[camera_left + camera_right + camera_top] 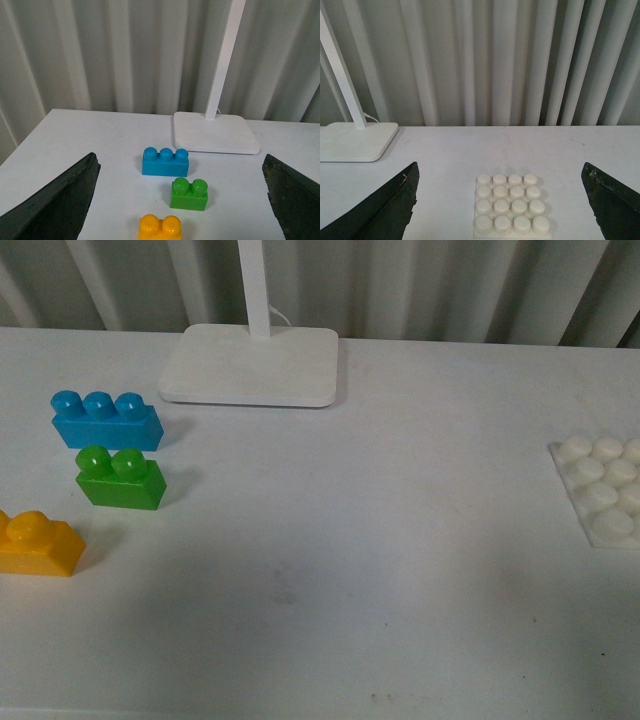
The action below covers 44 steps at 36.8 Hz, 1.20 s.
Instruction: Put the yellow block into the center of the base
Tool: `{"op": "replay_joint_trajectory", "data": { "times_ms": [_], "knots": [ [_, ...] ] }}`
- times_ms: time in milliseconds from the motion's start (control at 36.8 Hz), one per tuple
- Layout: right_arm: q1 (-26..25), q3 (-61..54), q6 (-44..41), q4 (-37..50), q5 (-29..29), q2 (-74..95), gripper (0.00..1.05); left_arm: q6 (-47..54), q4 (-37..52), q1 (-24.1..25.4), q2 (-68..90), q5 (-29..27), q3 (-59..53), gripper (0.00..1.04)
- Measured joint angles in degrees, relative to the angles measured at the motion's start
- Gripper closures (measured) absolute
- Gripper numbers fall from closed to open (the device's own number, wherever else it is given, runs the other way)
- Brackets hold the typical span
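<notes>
The yellow block (pixel 35 543) lies on the white table at the left edge of the front view, partly cut off; the left wrist view shows the yellow block (pixel 160 228) between the wide-apart fingers of my open left gripper (pixel 180 200), nearest the camera. The base (pixel 603 489), a white studded plate, sits at the right edge, partly cut off. In the right wrist view the base (pixel 511 206) lies whole between the fingers of my open right gripper (pixel 500 200), nothing held. Neither arm shows in the front view.
A green two-stud brick (pixel 121 478) and a blue three-stud brick (pixel 105 420) stand just beyond the yellow block. A smooth white slab with a pole (pixel 252 363) is at the back centre. Pleated grey curtain hangs behind the table.
</notes>
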Motion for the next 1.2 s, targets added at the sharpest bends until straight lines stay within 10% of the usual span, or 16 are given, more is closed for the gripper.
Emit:
{"op": "replay_joint_trajectory", "data": {
  "times_ms": [680,788,1196],
  "knots": [
    [0.0,0.0,0.0,0.0,0.0,0.0,0.09,0.0,0.0,0.0,0.0,0.0,0.0,0.06],
    [-5.5,5.3,2.0,-9.5,-11.2,10.6,0.09,0.0,0.0,0.0,0.0,0.0,0.0,0.06],
    [-23.1,24.5,-5.8,22.6,-25.8,78.2,0.09,0.0,0.0,0.0,0.0,0.0,0.0,0.06]
  ]
}}
